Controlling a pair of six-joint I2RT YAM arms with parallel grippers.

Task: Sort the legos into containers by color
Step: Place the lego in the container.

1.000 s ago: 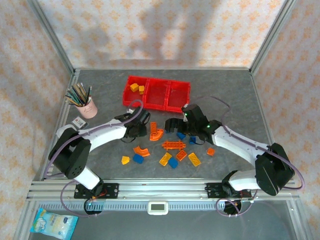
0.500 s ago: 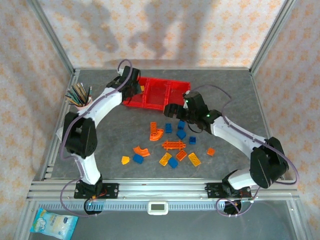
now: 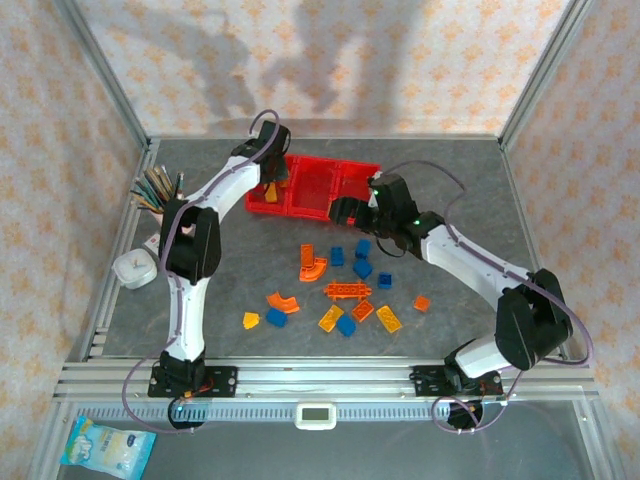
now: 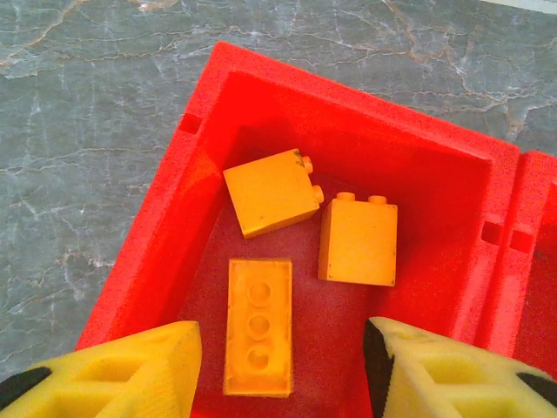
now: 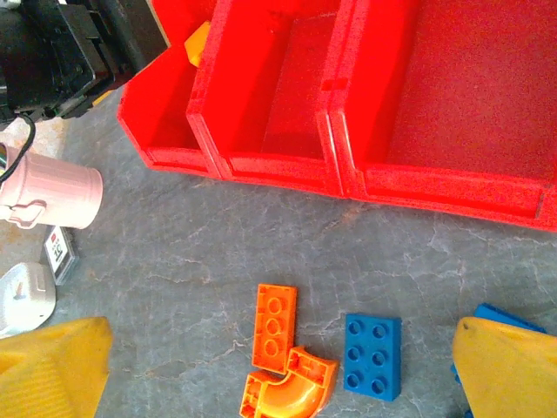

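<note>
The left gripper [image 4: 280,353] is seen with jaws spread, pinching nothing, just above the left bin [image 4: 202,117], where three yellow bricks [image 4: 258,338] are lying. The right gripper [image 5: 283,366] is held wide open before the bins [image 5: 261,162], over an orange brick [image 5: 277,324] and a blue brick [image 5: 372,354] left on the table [image 5: 174,252].

Bright, even room light, colours saturated. Soft grey shadows on back wall [image 3: 250,80] (light seems to come from front, high up). Grey table [image 3: 450,180] matte, marbling sharp, shadows beneath arms [image 3: 470,265] faint. Red containers [image 4: 261,113] glow hot in left wrist view, inner edges washed out. At bottom edge, yellow fingertips [image 4: 122,374] slightly soft, too close. Top view mildly soft; frame posts [image 3: 105,80] splay toward corners.
</note>
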